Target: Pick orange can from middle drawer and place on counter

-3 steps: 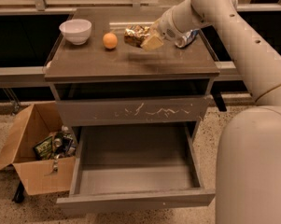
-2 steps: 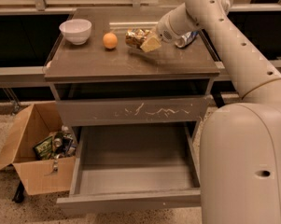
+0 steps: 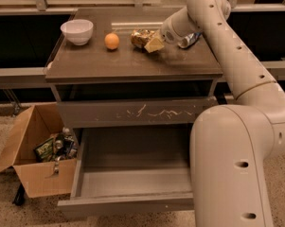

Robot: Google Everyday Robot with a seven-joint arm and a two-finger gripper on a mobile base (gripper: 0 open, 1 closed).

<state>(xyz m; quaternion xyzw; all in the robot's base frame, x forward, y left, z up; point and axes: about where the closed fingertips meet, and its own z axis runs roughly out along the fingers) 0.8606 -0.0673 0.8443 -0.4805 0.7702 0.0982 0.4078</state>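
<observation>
The orange can is at the counter's back middle, low on or just above its surface. My gripper reaches in from the right and is opening at the can's right side. The arm curves over the counter's right edge and down the right of the view. The middle drawer is pulled out below, and its grey floor is bare.
A white bowl and a round orange fruit sit on the counter left of the can. A silver-and-blue can lies behind my wrist. The scratched drawer front above is shut. An open cardboard box of trash stands on the floor at left.
The can and gripper stay at nearly the same spot on the counter. The arm's lower links have swung closer and fill more of the right side.
</observation>
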